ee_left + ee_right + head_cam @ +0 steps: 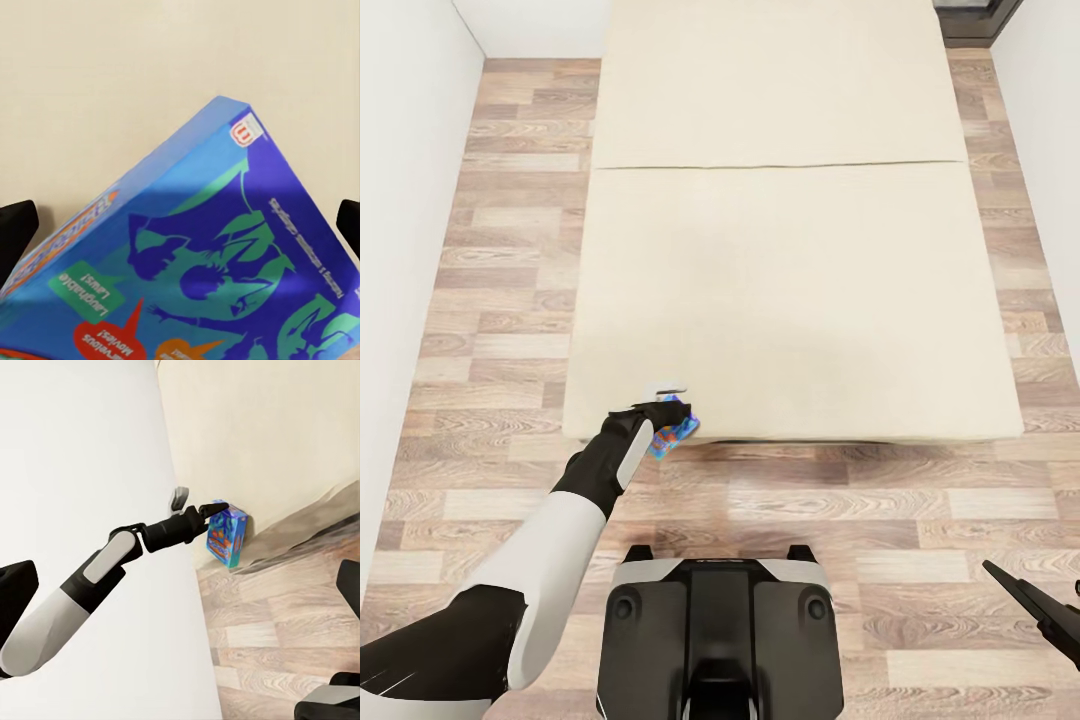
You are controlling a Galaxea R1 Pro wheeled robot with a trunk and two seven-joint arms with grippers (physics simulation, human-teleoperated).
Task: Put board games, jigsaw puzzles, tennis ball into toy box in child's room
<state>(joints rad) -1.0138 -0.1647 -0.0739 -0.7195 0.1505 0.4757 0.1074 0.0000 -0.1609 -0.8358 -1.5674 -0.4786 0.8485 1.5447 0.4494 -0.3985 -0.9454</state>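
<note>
A blue board game (676,432) with green figures and red and orange patches sits at the near left corner of the cream bed (790,280). My left gripper (664,410) is open over it, and the box hangs tilted over the bed's edge. The left wrist view has the box (210,255) spanning the gap between the two black fingers (15,232). From the right wrist view, the left arm reaches to the box (225,534) against the bed's side. My right gripper (1032,598) hangs low at the right, open and holding nothing. The table and toy box are out of view.
The bed takes up the middle of the room, with strips of wood floor (510,300) on either side and in front of it. A white wall (400,250) runs along the left. A dark door frame (975,20) stands at the far right. My base (720,640) faces the bed's foot.
</note>
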